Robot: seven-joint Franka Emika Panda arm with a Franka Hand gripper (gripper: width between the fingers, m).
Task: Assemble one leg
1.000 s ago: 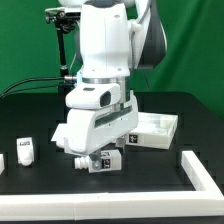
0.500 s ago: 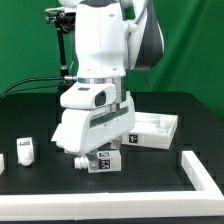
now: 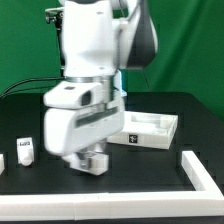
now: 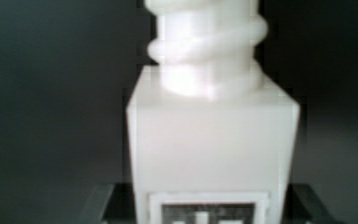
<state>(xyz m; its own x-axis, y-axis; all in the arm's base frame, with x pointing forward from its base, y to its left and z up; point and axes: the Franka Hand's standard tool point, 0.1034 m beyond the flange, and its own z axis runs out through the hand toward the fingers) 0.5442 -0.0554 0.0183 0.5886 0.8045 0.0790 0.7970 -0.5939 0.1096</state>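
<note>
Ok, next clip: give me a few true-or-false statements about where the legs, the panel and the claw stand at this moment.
1. The claw has the leg between its fingers. True.
2. The table has a white top. False: its top is black.
3. A second leg stands alone on the table, toward the exterior view's left. True.
4. The square panel hangs from the claw. False: it lies on the table toward the exterior view's right, apart from the claw.
5. In the wrist view, the leg ends in a spiral-ridged tip. True.
</note>
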